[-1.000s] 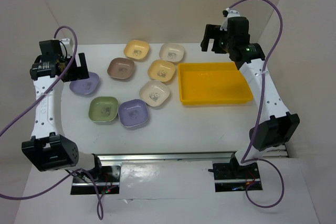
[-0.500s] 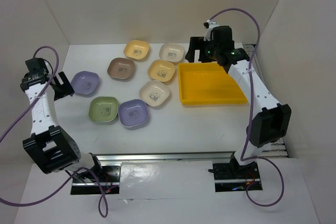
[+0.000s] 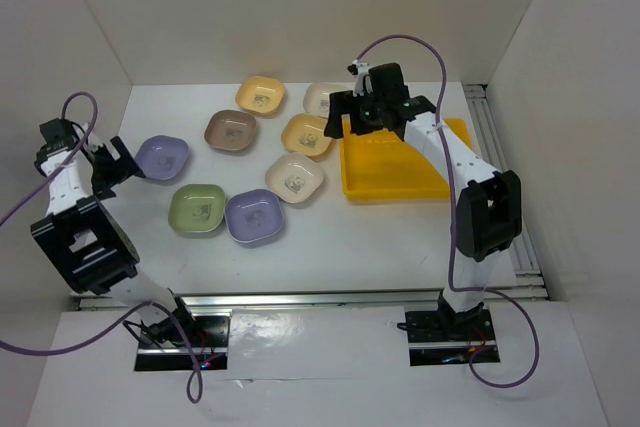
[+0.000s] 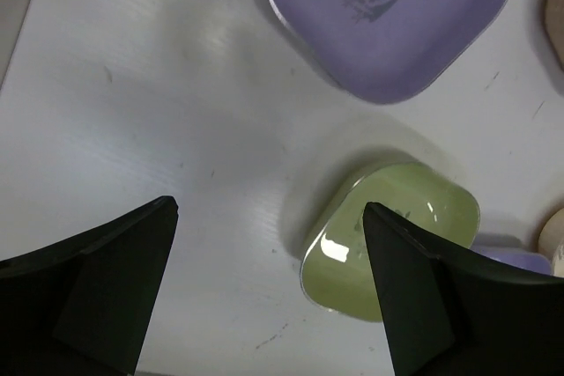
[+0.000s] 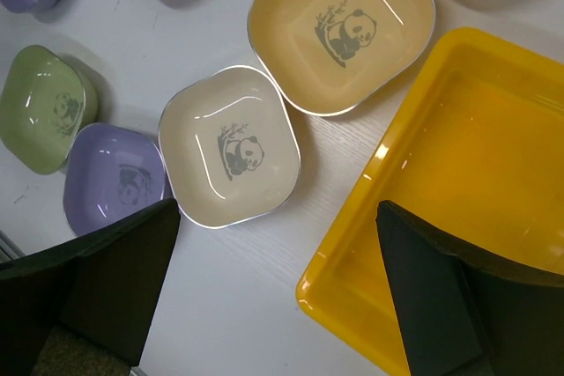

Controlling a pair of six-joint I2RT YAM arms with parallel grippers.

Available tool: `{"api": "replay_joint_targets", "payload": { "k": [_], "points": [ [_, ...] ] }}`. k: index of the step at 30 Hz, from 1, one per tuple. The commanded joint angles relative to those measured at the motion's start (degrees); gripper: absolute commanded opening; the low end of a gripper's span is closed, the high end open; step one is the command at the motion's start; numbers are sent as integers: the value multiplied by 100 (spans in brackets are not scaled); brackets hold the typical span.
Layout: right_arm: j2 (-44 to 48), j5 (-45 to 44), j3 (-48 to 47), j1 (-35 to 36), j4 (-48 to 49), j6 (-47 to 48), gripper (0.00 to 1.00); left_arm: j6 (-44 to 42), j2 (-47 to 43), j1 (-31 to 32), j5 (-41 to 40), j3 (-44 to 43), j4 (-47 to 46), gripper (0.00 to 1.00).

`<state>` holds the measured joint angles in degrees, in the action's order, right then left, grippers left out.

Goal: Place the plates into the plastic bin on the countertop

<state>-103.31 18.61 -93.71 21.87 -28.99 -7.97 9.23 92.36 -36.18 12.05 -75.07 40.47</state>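
Hovering at the yellow bin [image 3: 395, 190], upper centre, right gripper [image 3: 340, 115], jaws wide and empty, left gripper [image 3: 118, 162] at far left, jaws wide, beside a lavender plate [image 3: 162, 157], all eight plates [image 3: 295, 177] on the white countertop [image 3: 330, 237], left of the bin.

1. No words, brand names or numbers can be read in any view.
2. A small panda-and-bamboo drawing is printed at the centre of the yellow-orange plate [image 5: 344, 28], and it is shown sharply in the right wrist view.
3. The same drawing is seen at the centre of the cream plate [image 5: 231, 149].
4. Fainter versions are made out on the near lavender plate [image 5: 119, 184] and the green plate [image 5: 44, 107].
5. In the left wrist view, a dark centre drawing is seen on the far-left lavender plate [image 4: 388, 6], cut off by the picture's top edge.
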Motion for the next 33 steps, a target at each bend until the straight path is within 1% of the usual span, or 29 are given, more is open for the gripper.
{"api": "replay_joint_targets", "payload": {
  "k": [1,2,5,8,9,12,14,16,19,21,23,24,25,27,29,32,33],
  "points": [
    [65,116,28,89,587,85,100,-44,431,-20,534,-464,-530,100],
    [65,116,28,90,649,33,100,-45,798,-20,657,-622,-583,100],
    [12,29,-33,142,597,32,100,70,1528,-20,806,-1087,-584,100],
    [-40,-199,-103,195,597,32,100,175,1847,50,807,-1351,-645,99],
    [-40,-200,-103,195,597,32,100,175,2004,215,729,-1405,-645,99],
    [21,-314,-156,195,544,32,100,175,2224,348,728,-1563,-698,97],
    [21,-314,-226,195,474,85,100,175,2488,524,667,-1686,-698,94],
    [-40,-113,-410,195,255,251,100,122,2638,691,526,-1801,-698,94],
    [-93,-7,-657,195,60,304,100,122,2840,753,395,-1950,-698,91],
    [-93,-94,-709,195,-1,304,100,122,2841,753,333,-1950,-698,86],
    [-93,-147,-710,195,-1,304,100,122,2841,753,280,-1766,-759,79],
    [-93,-147,-710,195,-1,304,100,122,2841,701,219,-1766,-760,79],
    [-93,-199,-710,195,51,304,100,122,2841,700,218,-1696,-760,74],
    [-93,-200,-710,195,52,252,100,175,2841,561,218,-1634,-812,73],
    [-93,-200,-710,195,52,200,100,175,2893,508,148,-1634,-865,62],
    [-207,-147,-780,195,52,199,100,175,2955,507,87,-1634,-865,60],
    [-207,-86,-850,195,-1,199,100,175,3024,507,87,-1634,-865,55]
  ]
}}
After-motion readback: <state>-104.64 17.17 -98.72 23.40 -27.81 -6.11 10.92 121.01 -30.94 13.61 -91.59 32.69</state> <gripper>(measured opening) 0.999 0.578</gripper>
